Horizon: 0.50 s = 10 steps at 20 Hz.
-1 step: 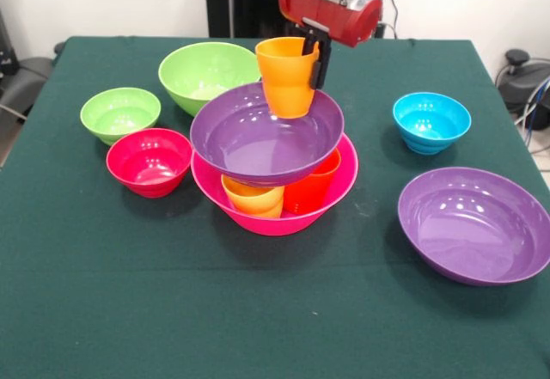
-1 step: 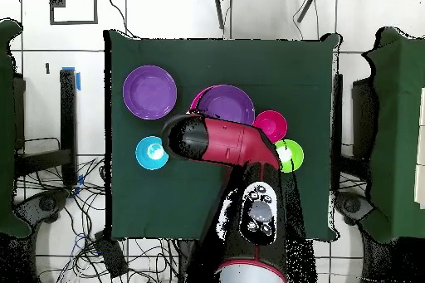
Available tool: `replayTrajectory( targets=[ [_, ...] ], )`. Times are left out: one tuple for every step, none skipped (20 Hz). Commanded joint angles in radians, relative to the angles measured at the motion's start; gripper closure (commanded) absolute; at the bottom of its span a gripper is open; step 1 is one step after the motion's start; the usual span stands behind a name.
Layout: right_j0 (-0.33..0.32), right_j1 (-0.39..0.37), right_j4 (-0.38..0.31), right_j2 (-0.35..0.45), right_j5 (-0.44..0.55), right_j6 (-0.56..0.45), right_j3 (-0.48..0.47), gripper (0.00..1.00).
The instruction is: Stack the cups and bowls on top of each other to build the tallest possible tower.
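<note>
The tower's base is a large hot-pink bowl (image 1: 277,217) at the table's middle. Inside it stand a yellow-orange cup (image 1: 254,198) and a red-orange cup (image 1: 311,190). A wide purple bowl (image 1: 258,143) rests on them, slightly tilted, and it also shows from above (image 2: 229,102). My gripper (image 1: 314,59) is shut on the rim of an upright orange cup (image 1: 287,78). The cup's base is down in the far side of the purple bowl; I cannot tell if it touches. In the overhead view the arm (image 2: 220,140) hides the gripper and cup.
A medium light-green bowl (image 1: 206,71), a small light-green bowl (image 1: 120,114) and a red bowl (image 1: 149,162) sit left of the tower. A blue bowl (image 1: 431,121) and a second purple bowl (image 1: 474,224) sit on the right. The table's edges are close behind.
</note>
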Motion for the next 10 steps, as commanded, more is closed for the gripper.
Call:
replayTrajectory(
  targets=[
    [-0.004,0.051,-0.007,0.06,0.04,0.056,-0.028,1.0],
    [-0.004,0.06,-0.021,0.049,0.038,0.048,-0.053,1.0],
    [-0.013,0.066,-0.031,0.051,0.037,0.029,-0.073,1.0],
    [-0.024,0.072,-0.037,0.059,0.036,0.009,-0.088,1.0],
    [-0.034,0.077,-0.04,0.065,0.036,-0.005,-0.101,1.0],
    [-0.037,0.082,-0.043,0.069,0.035,-0.013,-0.113,1.0],
    [-0.038,0.086,-0.044,0.068,0.036,-0.014,-0.123,1.0],
    [-0.038,0.088,-0.045,0.069,0.035,-0.014,-0.128,1.0],
    [-0.038,0.09,-0.045,0.07,0.033,-0.014,-0.134,1.0],
    [-0.037,0.089,-0.044,0.073,0.028,-0.013,-0.132,1.0]
  ],
)
